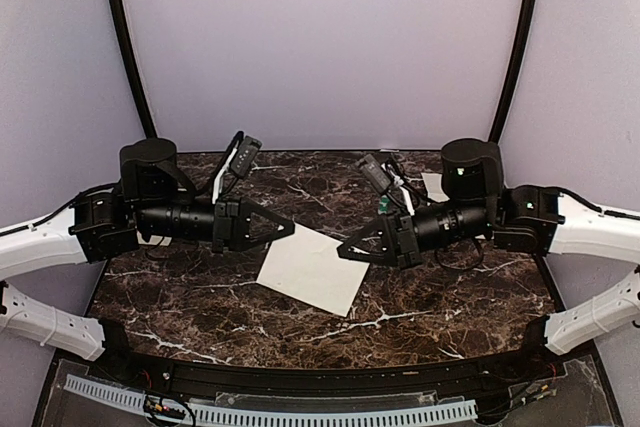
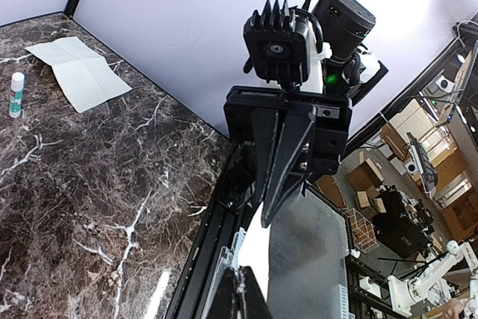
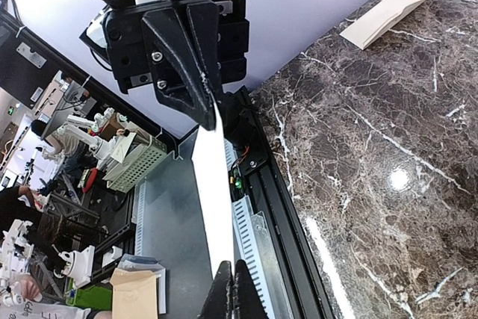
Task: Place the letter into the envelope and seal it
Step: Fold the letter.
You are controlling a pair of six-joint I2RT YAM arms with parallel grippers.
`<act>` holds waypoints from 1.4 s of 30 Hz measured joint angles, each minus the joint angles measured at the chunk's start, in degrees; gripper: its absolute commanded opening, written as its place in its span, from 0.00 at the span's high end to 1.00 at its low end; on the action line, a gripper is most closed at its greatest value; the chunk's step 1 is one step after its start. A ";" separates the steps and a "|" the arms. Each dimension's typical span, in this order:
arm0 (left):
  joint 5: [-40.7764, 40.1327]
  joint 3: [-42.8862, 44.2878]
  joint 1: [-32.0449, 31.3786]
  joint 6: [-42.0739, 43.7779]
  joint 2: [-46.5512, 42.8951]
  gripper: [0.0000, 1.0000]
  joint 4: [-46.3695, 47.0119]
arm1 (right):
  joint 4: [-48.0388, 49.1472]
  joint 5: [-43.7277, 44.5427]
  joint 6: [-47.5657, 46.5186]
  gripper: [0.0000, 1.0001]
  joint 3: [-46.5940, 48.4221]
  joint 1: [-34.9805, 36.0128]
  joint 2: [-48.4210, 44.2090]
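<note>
Bright even light, glare on table

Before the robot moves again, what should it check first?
1. Grip of the left hand on the white sheet: ok, shut on one side.
2. Grip of the right hand: ok, shut on the other side.
3. Is the letter ready to pick: ok, it lies flat on the table beside the glue stick.
4. Is the envelope uncovered: ok, nothing lies on it.
5. Envelope flap open: cannot tell.
6. A hand free for the letter: not ok, both hold the sheet.
</note>
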 measured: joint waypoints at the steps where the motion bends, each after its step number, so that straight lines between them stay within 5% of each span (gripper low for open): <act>1: 0.04 0.00 0.02 -0.07 0.00 0.79 0.02 | 0.09 0.15 0.00 1.00 -0.07 0.00 -0.09; 5: 0.50 -0.24 0.35 -0.87 -0.44 0.54 0.31 | 0.22 0.28 0.09 1.00 -0.70 0.00 -1.31; 8: 1.44 -1.25 0.57 -2.10 -0.96 0.53 1.40 | 1.18 0.22 0.52 1.00 -1.22 0.00 -2.40; 19: 5.49 -4.44 0.57 -4.87 -0.98 0.68 3.28 | 2.89 0.24 1.20 1.00 -1.29 0.00 -3.45; 27: 6.88 -4.70 0.57 -5.60 -0.98 0.99 3.56 | 1.20 0.04 0.59 1.00 -0.37 0.00 -2.36; 35: 4.74 -6.78 0.57 -6.88 -2.64 1.00 6.54 | 2.95 0.98 1.01 0.34 -0.17 0.02 -2.32; 39: 1.53 -7.98 0.57 -8.20 -4.39 1.00 10.23 | 9.49 4.09 4.39 0.15 -4.13 0.02 -4.39; 42: -1.64 -8.92 0.57 -9.49 -5.55 1.00 15.10 | 15.69 7.23 7.43 0.12 -8.33 0.02 -5.81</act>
